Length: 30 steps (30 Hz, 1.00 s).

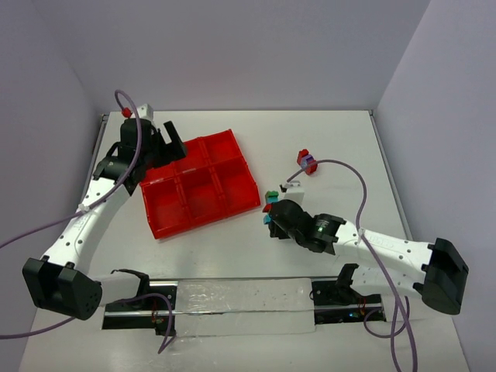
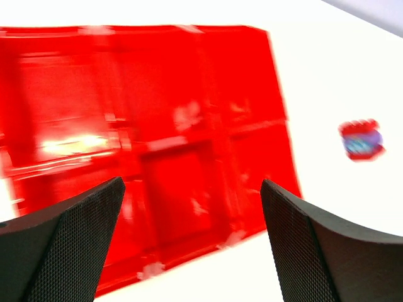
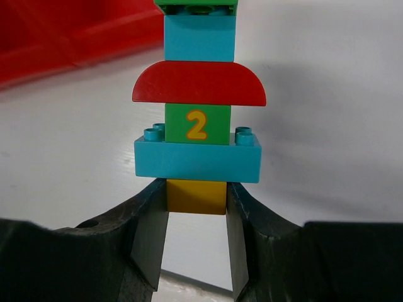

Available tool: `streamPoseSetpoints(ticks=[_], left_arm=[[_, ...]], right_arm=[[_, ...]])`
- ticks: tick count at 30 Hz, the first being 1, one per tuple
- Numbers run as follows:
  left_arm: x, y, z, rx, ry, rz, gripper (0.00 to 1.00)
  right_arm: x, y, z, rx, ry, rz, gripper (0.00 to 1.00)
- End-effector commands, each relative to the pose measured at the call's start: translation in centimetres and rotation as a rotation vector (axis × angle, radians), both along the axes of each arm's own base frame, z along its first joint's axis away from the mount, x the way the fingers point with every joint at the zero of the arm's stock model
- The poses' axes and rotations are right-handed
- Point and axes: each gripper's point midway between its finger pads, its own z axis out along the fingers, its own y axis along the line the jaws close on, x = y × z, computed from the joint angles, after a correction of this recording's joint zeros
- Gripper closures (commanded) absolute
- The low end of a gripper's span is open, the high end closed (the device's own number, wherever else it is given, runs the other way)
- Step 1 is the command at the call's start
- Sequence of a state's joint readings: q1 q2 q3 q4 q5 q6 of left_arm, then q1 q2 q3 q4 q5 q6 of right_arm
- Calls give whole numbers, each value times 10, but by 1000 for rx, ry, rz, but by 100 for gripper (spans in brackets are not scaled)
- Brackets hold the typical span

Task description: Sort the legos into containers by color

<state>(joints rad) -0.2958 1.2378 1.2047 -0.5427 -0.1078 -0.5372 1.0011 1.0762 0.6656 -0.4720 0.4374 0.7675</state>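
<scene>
Between the pads (image 3: 150, 239) of the right pincer (image 3: 196, 192) sits a small orange-yellow plastic brick (image 3: 196, 197), pinched on two opposite sides. It is the root of the stuck-together stack of studded plastic legos (image 1: 270, 206). Outward from the jaws come a wide teal-blue brick (image 3: 198, 162) resting against the fingertips, a green brick printed with a yellow 2 (image 3: 196, 124), a red arched brick (image 3: 199, 83), a second teal-blue brick (image 3: 200, 39) and a green brick cut off by the frame edge (image 3: 196, 5). I cannot tell whether the stack touches the white table (image 1: 325, 139).

The step in hand looks like breaking the stack apart, colour by colour. Only the root brick is held and the long stack gives leverage, so that pinch should be firm. The other pincer would do best to take the far end brick by its flat sides and peel it off with a slight tilt, one brick at a time.

Left of the stack and close beside it lies the bright red plastic six-compartment tray (image 1: 167, 229). Beyond the right pincer a loose red-and-purple lego clump (image 1: 308, 161) lies on the table. Farthest, the left pincer (image 2: 191, 182) hangs spread wide over the tray's far left corner, holding nothing, well apart from the stack
</scene>
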Motion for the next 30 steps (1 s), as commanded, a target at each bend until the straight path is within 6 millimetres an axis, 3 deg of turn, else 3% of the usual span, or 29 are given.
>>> streamPoseSetpoints(ticks=[1, 7, 10, 15, 19, 24, 30], left_arm=[[-6, -65, 36, -176, -56, -252, 4], [-24, -124, 45, -346, -44, -516, 5], [-31, -149, 46, -418, -28, -599, 6], [-35, -176, 32, -398, 59, -630, 7], [-31, -186, 20, -339, 118, -576, 8], [-24, -168, 7, -317, 232, -342, 8], [-36, -179, 33, -494, 276, -293, 8]], right_arm=[[16, 24, 59, 65, -156, 105, 99], [25, 46, 87, 77, -224, 194, 99], [25, 55, 92, 92, -232, 217, 99], [26, 62, 95, 88, -230, 238, 98], [29, 64, 92, 65, -232, 247, 98], [36, 57, 88, 2, -247, 221, 98], [37, 53, 88, -13, -256, 209, 97]])
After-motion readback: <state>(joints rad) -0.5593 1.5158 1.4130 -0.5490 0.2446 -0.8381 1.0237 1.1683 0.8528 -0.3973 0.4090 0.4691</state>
